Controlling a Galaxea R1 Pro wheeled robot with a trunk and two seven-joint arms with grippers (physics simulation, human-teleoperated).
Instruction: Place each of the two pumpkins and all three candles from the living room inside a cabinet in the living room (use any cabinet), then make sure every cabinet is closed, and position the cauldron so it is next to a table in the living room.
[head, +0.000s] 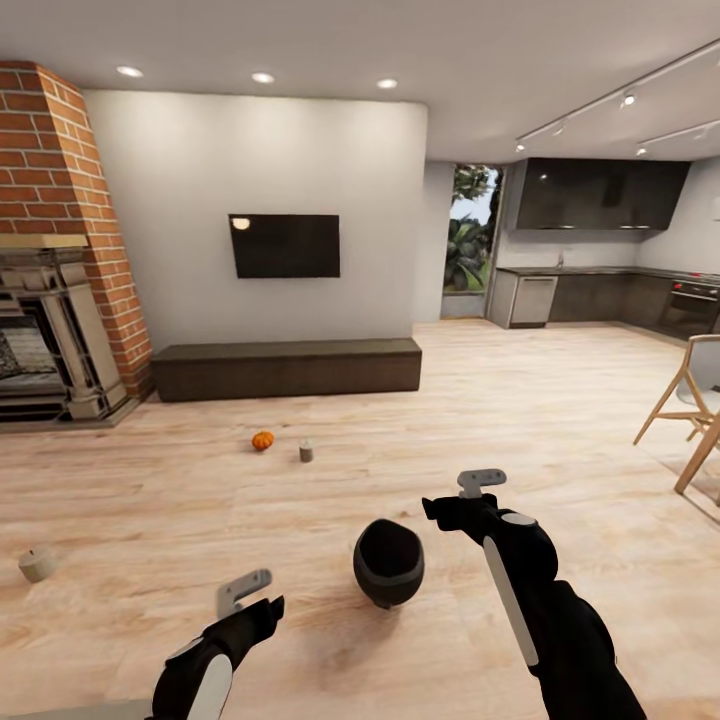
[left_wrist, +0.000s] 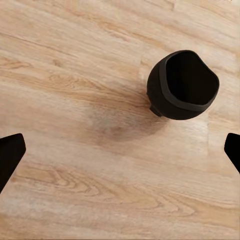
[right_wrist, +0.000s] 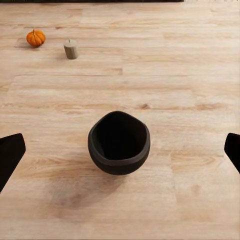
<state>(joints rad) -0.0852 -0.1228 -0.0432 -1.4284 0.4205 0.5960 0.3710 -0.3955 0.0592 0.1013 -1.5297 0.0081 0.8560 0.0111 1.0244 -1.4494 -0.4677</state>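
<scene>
Both arms reach forward, left end effector (head: 245, 592) and right end effector (head: 482, 482) spread wide.

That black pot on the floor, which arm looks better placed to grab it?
Probably the right. The cauldron sits centred between the right gripper fingertips in its wrist view; for the left gripper it lies off to one side. Both look open and empty.

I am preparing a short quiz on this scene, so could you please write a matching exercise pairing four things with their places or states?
Things:
1. cauldron
2. pumpkin
3. cabinet
4. left gripper

Places or states:
A. open, above bare floor
B. along the wall under the television
C. on the floor between the two arms
D. on the floor beside a candle

Pairs: 1-C, 2-D, 3-B, 4-A
</scene>
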